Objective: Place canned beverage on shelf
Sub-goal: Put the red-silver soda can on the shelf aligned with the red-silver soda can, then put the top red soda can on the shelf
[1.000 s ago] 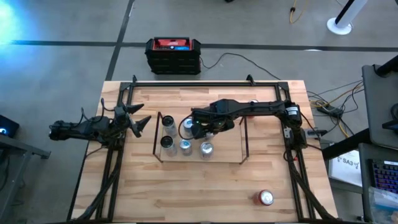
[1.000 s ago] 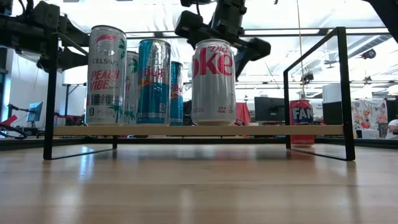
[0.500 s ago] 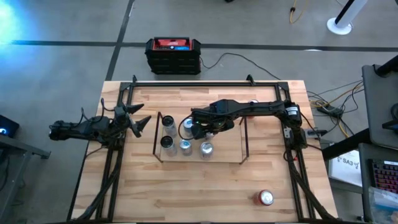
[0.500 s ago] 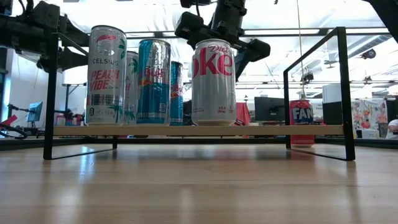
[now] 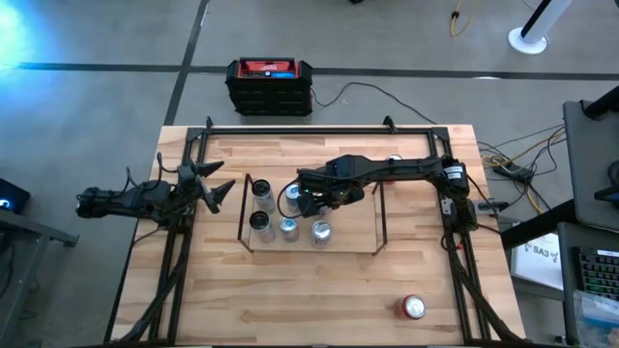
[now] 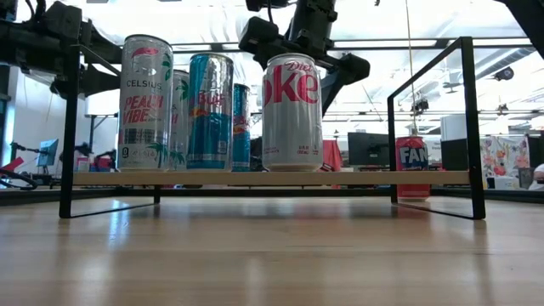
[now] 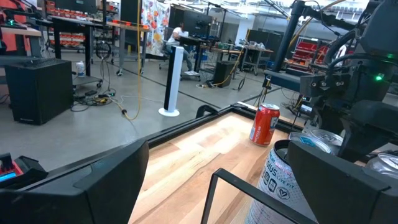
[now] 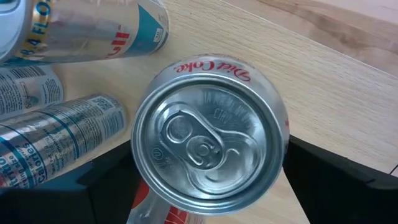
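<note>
Silver-and-red Diet Coke can (image 6: 291,112) stands upright on the light wood deck of the shelf (image 6: 365,178), beside the other cans: a Celsius can (image 6: 145,102) at the front corner and a blue Red Bull can (image 6: 210,110) between the two. In the high view these cans group at the left half of the shelf (image 5: 358,237), leaving its right half bare. The right gripper (image 5: 311,200) hangs over the shelf directly above the Diet Coke can (image 8: 209,146); its fingers (image 8: 339,186) are spread, one on each side of the can, and contact cannot be confirmed. The left gripper (image 5: 215,188) waits with fingers spread at the left edge of the bench (image 5: 290,300), clear of the shelf. One red can (image 5: 413,307) stands alone near the bench's front right corner.
</note>
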You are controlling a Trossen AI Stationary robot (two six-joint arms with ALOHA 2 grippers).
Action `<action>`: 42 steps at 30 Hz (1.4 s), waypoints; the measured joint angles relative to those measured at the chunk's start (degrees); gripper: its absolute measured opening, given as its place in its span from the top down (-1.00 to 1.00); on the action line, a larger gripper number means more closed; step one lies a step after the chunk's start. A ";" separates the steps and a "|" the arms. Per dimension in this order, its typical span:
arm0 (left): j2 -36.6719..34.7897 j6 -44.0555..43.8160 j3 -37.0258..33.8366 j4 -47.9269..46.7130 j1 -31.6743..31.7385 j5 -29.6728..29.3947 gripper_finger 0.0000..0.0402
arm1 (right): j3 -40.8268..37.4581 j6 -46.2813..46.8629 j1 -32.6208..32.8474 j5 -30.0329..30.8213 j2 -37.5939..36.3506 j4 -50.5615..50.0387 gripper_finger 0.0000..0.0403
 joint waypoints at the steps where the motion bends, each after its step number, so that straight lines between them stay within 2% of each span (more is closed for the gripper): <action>1: 0.00 -0.01 0.01 0.00 0.01 0.01 -0.84 | 0.00 0.00 0.00 0.01 0.00 -0.06 -0.73; 8: 0.00 -0.01 0.01 -0.01 0.01 0.01 -0.84 | 0.00 -0.14 0.02 -0.04 0.00 -0.11 -0.73; 18: 0.00 -0.01 0.01 -0.01 0.00 0.01 -0.84 | 0.76 -0.59 0.00 -3.10 0.05 -1.18 -0.74; 42: 0.00 0.00 0.00 -0.02 -0.01 0.01 -0.84 | 2.43 0.70 0.11 -9.11 -0.30 -13.55 -0.73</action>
